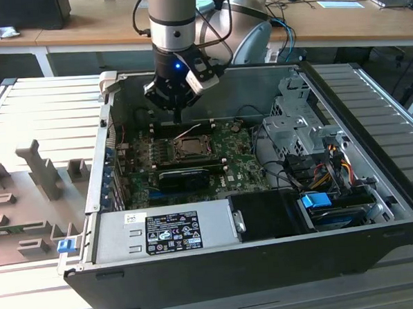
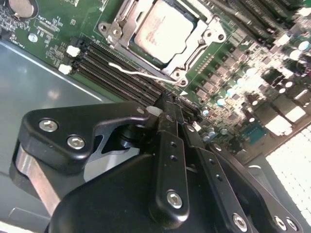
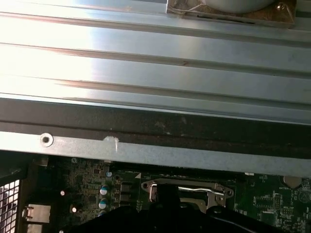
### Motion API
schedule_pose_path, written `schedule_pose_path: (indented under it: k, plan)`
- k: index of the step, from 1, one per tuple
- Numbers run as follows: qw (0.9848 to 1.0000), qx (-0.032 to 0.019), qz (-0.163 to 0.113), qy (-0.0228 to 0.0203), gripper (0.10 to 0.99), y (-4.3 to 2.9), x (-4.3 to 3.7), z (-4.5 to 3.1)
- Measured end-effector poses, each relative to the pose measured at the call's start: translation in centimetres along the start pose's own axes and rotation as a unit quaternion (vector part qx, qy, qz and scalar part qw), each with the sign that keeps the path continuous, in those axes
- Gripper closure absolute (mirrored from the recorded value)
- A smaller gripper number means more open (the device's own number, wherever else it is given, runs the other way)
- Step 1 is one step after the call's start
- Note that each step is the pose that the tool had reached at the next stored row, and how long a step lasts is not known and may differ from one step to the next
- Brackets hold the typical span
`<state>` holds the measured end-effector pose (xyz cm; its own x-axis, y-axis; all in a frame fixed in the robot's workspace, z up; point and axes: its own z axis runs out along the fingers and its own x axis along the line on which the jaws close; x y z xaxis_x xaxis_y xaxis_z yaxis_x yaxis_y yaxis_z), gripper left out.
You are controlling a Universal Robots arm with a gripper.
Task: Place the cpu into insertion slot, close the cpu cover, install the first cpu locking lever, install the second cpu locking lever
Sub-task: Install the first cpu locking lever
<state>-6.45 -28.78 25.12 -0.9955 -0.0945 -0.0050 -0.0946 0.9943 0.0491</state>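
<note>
The cpu [image 2: 160, 29] lies in the insertion slot [image 1: 192, 147] on the green board, its pale metal face showing through the window of the cpu cover [image 2: 209, 36], which lies flat over it. A thin silver lever wire [image 2: 136, 73] sticks out from the socket's corner, over the memory slots. In the first wrist view the socket's silver frame [image 3: 187, 190] shows just past the gripper's black body. My gripper [image 1: 179, 120] hangs just above the board at the socket's far side, fingers together and holding nothing. The same gripper [image 2: 165, 109] points at the memory slots beside the socket.
Black memory slots [image 2: 112, 68] lie between gripper and socket. A long black card [image 1: 183, 176] sits nearer the camera than the socket. A power supply [image 1: 165, 233], drive cage [image 1: 295, 122] and cables [image 1: 325, 169] fill the case. The metal case wall [image 3: 146, 145] stands close behind.
</note>
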Motion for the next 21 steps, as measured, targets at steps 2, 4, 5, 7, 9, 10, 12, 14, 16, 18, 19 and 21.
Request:
schedule_pose_path:
  k: [2,4,5,7,9,10,12,14,16,18,19,21]
  plan:
    - [1.0000,-0.0001,0.000,0.0000,0.980,-0.02,0.01,0.26]
    - [1.0000,-0.0010,0.000,-0.0001,0.980,-0.06,0.01,0.63]
    - [1.0000,-0.0026,0.000,-0.0003,0.980,-0.08,0.00,0.76]
    - [1.0000,-0.0072,0.000,-0.0007,0.980,-0.11,0.02,0.99]
    - [0.9999,-0.0166,0.000,-0.0016,0.980,-0.13,-0.07,1.13]
    - [0.9998,-0.0192,0.000,-0.0020,0.980,-0.21,-0.26,1.25]
    - [0.9998,-0.0192,0.003,-0.0021,0.980,-0.29,-0.44,1.40]
    - [0.9998,-0.0192,0.004,-0.0021,0.980,-0.33,-0.75,1.48]
    - [0.9998,-0.0192,0.004,-0.0022,0.980,-0.36,-0.96,1.50]
    - [0.9998,-0.0192,0.004,-0.0021,0.980,-0.40,-0.97,1.51]
    - [0.9998,-0.0192,0.004,-0.0021,0.980,-0.47,-0.97,1.51]
    - [0.9998,-0.0192,0.004,-0.0021,0.980,-0.56,-0.99,1.53]
